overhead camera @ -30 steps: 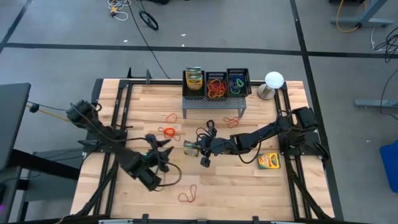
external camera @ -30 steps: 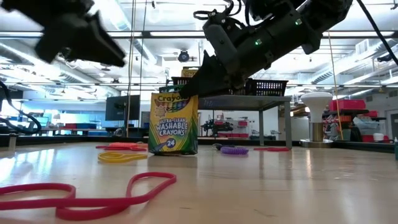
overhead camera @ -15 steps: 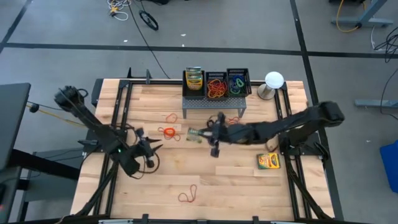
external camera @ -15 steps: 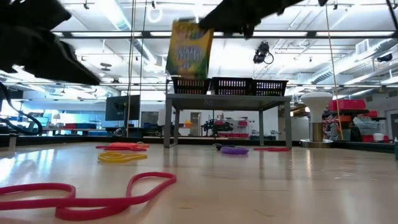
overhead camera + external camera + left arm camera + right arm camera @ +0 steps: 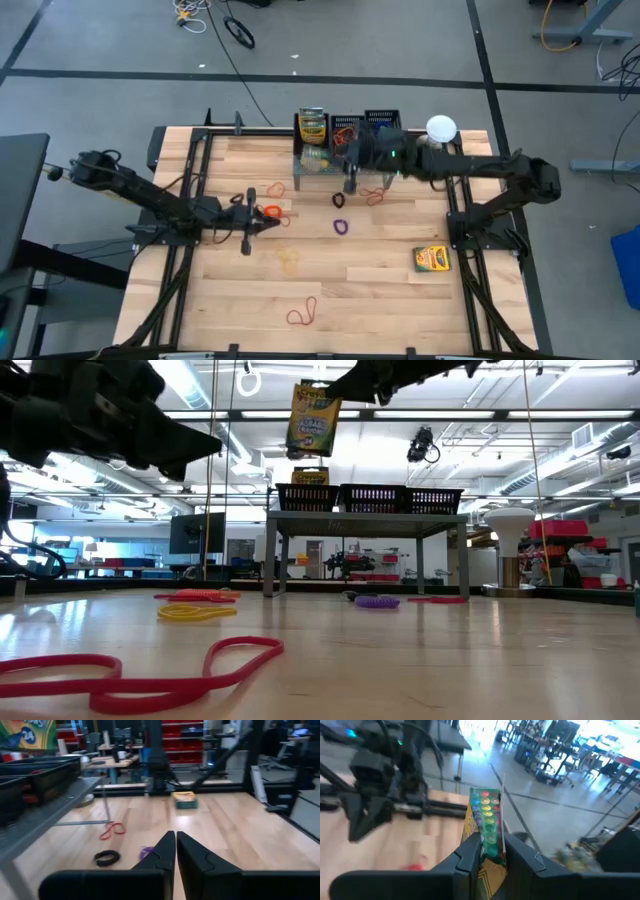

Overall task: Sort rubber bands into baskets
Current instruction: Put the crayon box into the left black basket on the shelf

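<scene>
The right end effector [image 5: 487,852] grips a crayon box [image 5: 486,827] above the baskets [image 5: 362,128]. The left end effector [image 5: 175,851] hovers closed and empty over the desk [image 5: 380,280].

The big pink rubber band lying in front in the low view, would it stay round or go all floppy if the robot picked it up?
Probably floppy: the pink rubber band already lies in a wavy, folded squiggle, not a neat ring, so it would likely dangle. It looks thin, so probably very light. Lying flat on the table, it shouldn't roll, though a push would likely slide or bunch it.
</scene>
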Tool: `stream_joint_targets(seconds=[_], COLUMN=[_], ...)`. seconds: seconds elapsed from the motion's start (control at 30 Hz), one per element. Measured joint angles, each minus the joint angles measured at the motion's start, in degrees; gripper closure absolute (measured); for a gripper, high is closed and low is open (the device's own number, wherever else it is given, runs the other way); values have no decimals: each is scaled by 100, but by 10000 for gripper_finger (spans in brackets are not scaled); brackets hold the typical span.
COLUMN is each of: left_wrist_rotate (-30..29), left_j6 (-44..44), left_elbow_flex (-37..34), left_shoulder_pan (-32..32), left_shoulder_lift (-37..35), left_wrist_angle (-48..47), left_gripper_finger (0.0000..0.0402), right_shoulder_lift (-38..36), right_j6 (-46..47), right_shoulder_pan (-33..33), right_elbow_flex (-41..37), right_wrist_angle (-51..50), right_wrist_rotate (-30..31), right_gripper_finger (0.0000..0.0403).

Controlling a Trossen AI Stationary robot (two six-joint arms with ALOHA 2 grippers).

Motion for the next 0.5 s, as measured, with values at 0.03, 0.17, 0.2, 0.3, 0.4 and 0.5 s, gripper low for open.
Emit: stream_joint_targets(seconds=[0.03, 0.17, 0.2, 0.3, 0.4, 0.5], left_wrist_rotate=[-3, -14, -16, -31, -34, -32], left_j6=[-42, -125, -130, -176, -188, -168], left_elbow_flex=[0, 2, 2, 2, 2, 4], left_shoulder_pan=[92, 333, 379, 521, 636, 752], left_shoulder_lift=[0, 0, 0, 0, 0, 0], left_wrist_angle=[9, 21, 23, 20, 17, 25], left_gripper_finger=[384, 386, 386, 387, 387, 387], right_shoulder_lift=[36, 264, 332, 568, 768, 935], right_j6=[-127, -481, -577, -941, -1175, -1309], right_shoulder_pan=[-164, -745, -875, -1139, -1336, -1470], right_elbow_flex=[180, 664, 685, 708, 708, 708], right_wrist_angle=[-233, -564, -568, -561, -566, -515], right_wrist_rotate=[-120, -918, -1134, -1526, -1692, -1823], right_gripper_finger=[323, 323, 323, 323, 323, 323])
